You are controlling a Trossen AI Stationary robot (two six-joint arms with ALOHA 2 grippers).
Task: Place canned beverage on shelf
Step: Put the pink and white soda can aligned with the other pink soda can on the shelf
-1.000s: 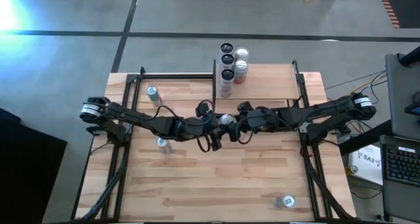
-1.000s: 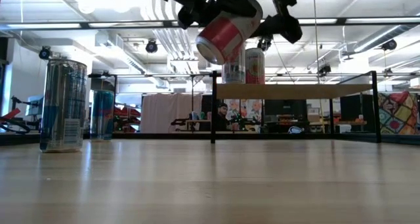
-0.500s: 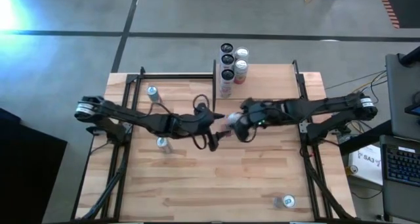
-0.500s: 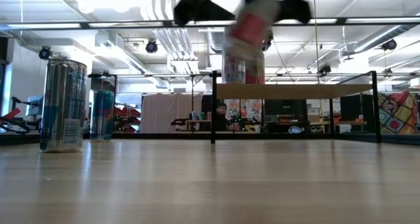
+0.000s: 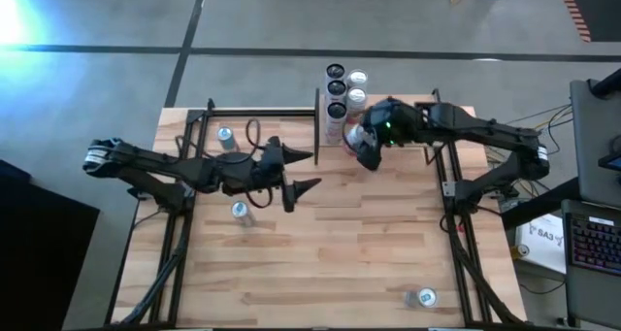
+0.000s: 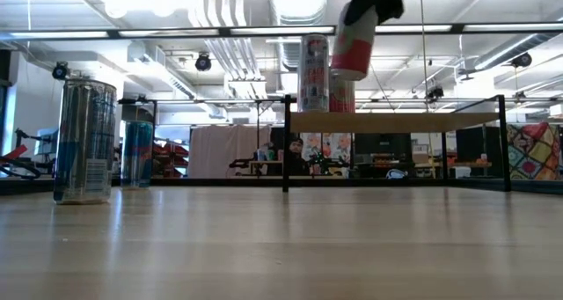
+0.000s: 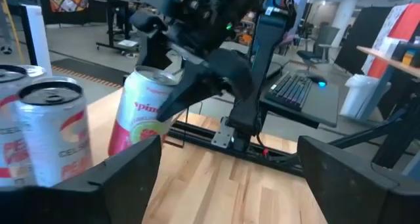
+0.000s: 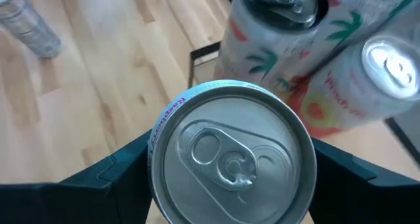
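A red-and-white can [image 6: 354, 43] hangs above the left part of the shelf [image 6: 413, 121], with my right gripper [image 5: 369, 147] shut on it. The right wrist view shows its silver top [image 8: 231, 163] between the two fingers. Several similar cans [image 5: 337, 90] stand upright on the shelf's far left corner, right beside the held can. My left gripper [image 5: 312, 171] stands open over the table's middle, left of the shelf, holding nothing. It points level toward the held can [image 7: 139, 115]. My right gripper pinches the can's side wall just below its rim [image 8: 161, 142] between its two fingers [image 8: 121, 178], one on each side. The fingers slant down from the table's right side. The can hangs nearly upright, top up, lifted clear above the shelf.
Slim blue-and-silver cans stand on the tabletop: two at the left [image 5: 226, 137] [image 5: 240, 213] and one at the near right [image 5: 422, 297]. Black metal rods [image 5: 316, 127] frame the shelf. The wide middle and near part of the tabletop [image 5: 340, 253] is bare wood.
My left gripper has opened, let go of the can and drawn back toward the table's left edge, rising. My right gripper has carried the can up and toward the far edge, over the shelf, rolling so that the can has turned from tilted to nearly upright.
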